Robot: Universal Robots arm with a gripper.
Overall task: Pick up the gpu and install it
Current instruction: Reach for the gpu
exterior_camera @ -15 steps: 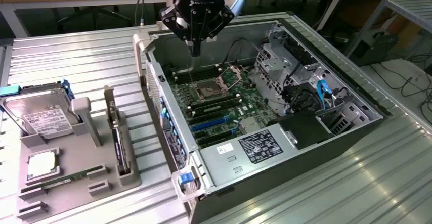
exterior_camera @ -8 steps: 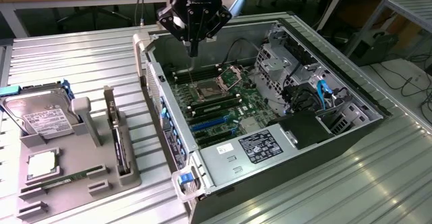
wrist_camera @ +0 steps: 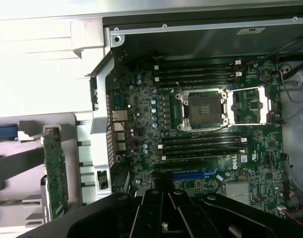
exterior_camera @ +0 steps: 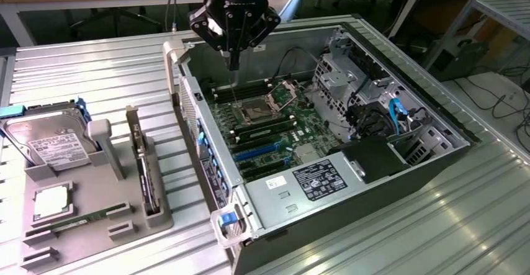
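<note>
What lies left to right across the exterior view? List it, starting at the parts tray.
hard drive → gpu, standing on edge → motherboard → blue cable

matt black gripper (exterior_camera: 234,67) — ribbed, bare metal table (exterior_camera: 431,225).

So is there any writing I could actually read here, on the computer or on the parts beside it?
Only the DELL logo on the motherboard can be read for certain.
Label on the power supply: print too small to read.
Label on the hard drive: blurred, unreadable.
White sticker: blurred, unreadable.
Other markings on the motherboard: too small to read.
</note>
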